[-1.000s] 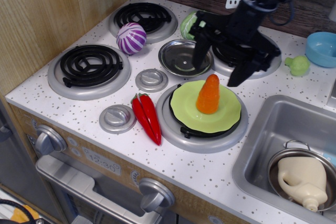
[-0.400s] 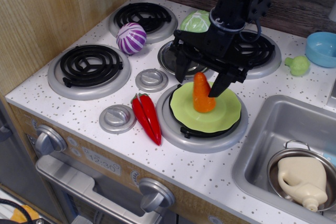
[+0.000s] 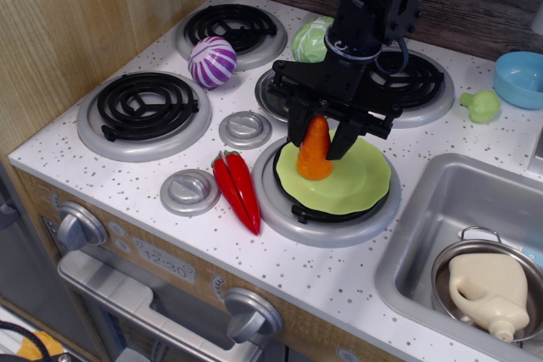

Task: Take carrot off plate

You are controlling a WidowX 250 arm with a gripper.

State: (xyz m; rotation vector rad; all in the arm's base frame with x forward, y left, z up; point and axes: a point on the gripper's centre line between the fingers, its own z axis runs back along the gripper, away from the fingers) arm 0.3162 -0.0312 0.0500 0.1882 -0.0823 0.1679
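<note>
The orange carrot (image 3: 315,152) stands upright on the left part of the lime-green plate (image 3: 356,184), which sits on the front right burner. My black gripper (image 3: 319,137) comes down from above and straddles the carrot. One finger is pressed on each side of its upper half, so the jaws are closed on it. The carrot's base still rests on the plate. The arm hides most of the steel dish (image 3: 268,96) behind it.
Two red chili peppers (image 3: 237,190) lie just left of the burner. A purple-striped ball (image 3: 212,62) and a green cabbage (image 3: 310,38) sit further back. A sink (image 3: 416,235) with a pot and cream jug (image 3: 490,290) is at right. A wooden wall stands at left.
The gripper swung from behind the plate down over the carrot and its fingers closed in on it. The carrot shifted left across the plate.
</note>
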